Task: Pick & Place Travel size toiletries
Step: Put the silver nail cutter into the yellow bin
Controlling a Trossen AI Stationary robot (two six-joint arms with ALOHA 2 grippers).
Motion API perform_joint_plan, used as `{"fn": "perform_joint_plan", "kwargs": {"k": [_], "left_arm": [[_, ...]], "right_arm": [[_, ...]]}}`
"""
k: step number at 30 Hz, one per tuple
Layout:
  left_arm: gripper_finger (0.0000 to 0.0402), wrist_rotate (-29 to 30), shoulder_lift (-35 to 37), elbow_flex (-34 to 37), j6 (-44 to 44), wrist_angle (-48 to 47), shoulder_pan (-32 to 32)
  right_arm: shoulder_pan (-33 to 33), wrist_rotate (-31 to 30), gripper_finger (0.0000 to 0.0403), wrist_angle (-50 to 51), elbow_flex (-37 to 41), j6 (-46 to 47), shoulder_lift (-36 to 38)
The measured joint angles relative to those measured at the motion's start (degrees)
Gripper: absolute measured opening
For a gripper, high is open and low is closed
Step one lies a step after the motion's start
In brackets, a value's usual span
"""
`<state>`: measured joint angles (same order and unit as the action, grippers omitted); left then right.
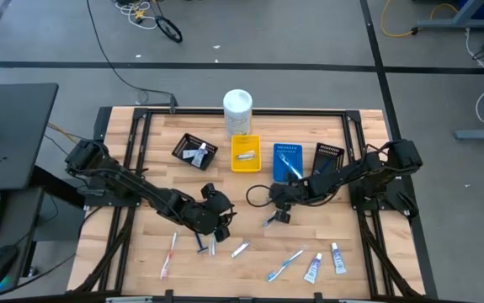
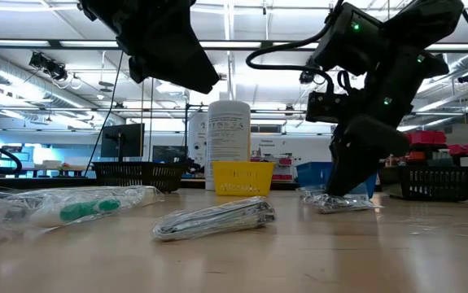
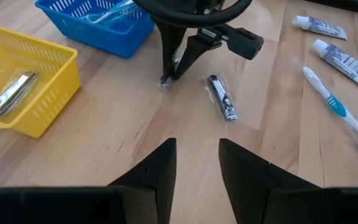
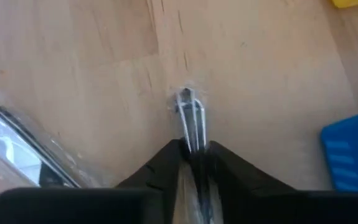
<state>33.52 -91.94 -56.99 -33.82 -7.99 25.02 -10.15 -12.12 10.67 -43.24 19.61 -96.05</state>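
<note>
The travel size toiletries lie spread over the table's near half: a pink toothbrush (image 1: 170, 252), a dark razor (image 1: 201, 244), a blue toothbrush (image 1: 285, 265), two white tubes (image 1: 313, 268) and a silvery sachet (image 1: 240, 249). My right gripper (image 4: 194, 152) is near the table's middle, shut on another silvery sachet (image 4: 191, 121). My left gripper (image 3: 197, 155) hangs open above the table left of it, with nothing between its fingers. One more silvery item (image 3: 10, 93) lies in the yellow tray (image 1: 245, 153). My right gripper pinches the silvery sachet between its two fingers around the sachet's middle. The fingers come slanting down from above. The sachet lies nearly flat, its lower end (image 4: 186, 98) on the table.
A tall white container (image 1: 237, 112) stands at the far edge. In a row before it are a black tray (image 1: 195, 151), the yellow tray, a blue tray (image 1: 288, 162) and a second black tray (image 1: 327, 156). A bagged toothbrush (image 2: 71, 207) lies at the near left.
</note>
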Motion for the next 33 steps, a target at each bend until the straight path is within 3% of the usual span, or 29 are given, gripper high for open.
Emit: {"fn": "perform_joint_plan", "kwargs": {"k": [4, 10, 15, 20, 23, 30, 33], "left_arm": [[0.0128, 0.1, 0.0, 0.0, 0.0, 0.0, 0.0], [0.0128, 0.1, 0.0, 0.0, 0.0, 0.0, 0.0], [0.0128, 0.1, 0.0, 0.0, 0.1, 0.0, 0.0], [0.0128, 0.1, 0.0, 0.0, 0.2, 0.0, 0.0], [0.0128, 0.1, 0.0, 0.0, 0.2, 0.0, 0.0], [0.0128, 0.2, 0.0, 0.0, 0.7, 0.0, 0.0], [0.0128, 0.3, 0.0, 0.0, 0.7, 0.0, 0.0]], "right_arm": [[0.1, 3.5, 0.0045, -3.5, 0.1, 2.4, -0.1], [-0.3, 8.9, 0.0041, -15.2, 0.1, 0.5, -0.1], [-0.4, 2.5, 0.0040, -23.2, -2.6, -5.4, -0.1], [1.3, -7.0, 0.0039, -23.4, -7.7, -14.8, -0.1], [3.7, -10.2, 0.0038, -23.4, -9.2, -15.8, -0.1], [12.3, -10.1, 0.0038, -23.1, -9.4, -15.8, -0.1], [15.5, -6.4, 0.0038, -23.0, -8.8, -15.9, -0.1]]}}
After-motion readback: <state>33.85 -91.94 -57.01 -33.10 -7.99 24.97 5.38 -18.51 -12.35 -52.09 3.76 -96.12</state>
